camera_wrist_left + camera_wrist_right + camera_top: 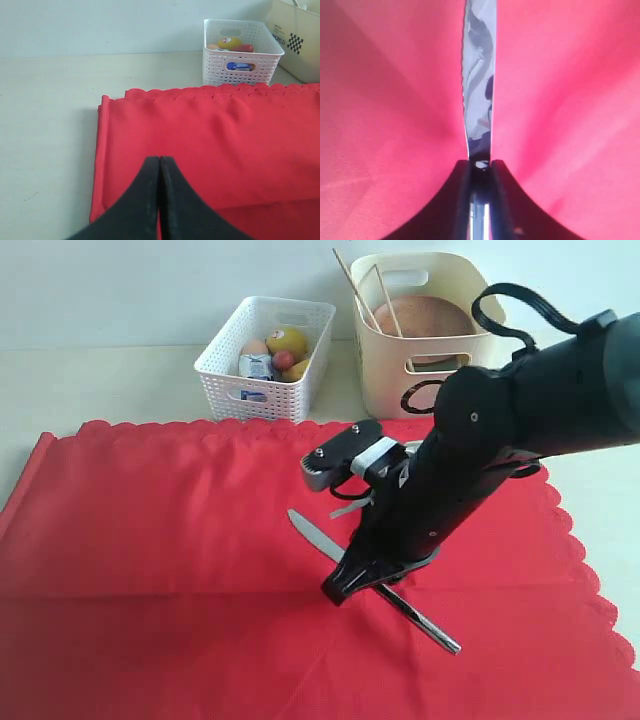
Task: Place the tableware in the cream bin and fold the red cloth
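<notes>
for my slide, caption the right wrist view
Right gripper closed on the steel knife, red cloth beneath.

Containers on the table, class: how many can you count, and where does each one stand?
2. The white lattice basket stands just beyond the red cloth; the cream bin stands to its right. The right arm may hide others.

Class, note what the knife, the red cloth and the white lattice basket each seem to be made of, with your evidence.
Knife: polished steel, likely; mirror reflections on blade.
Red cloth: matte fabric; soft creases, scalloped hem.
White lattice basket: plastic, seemingly; smooth moulded perforated walls.
</notes>
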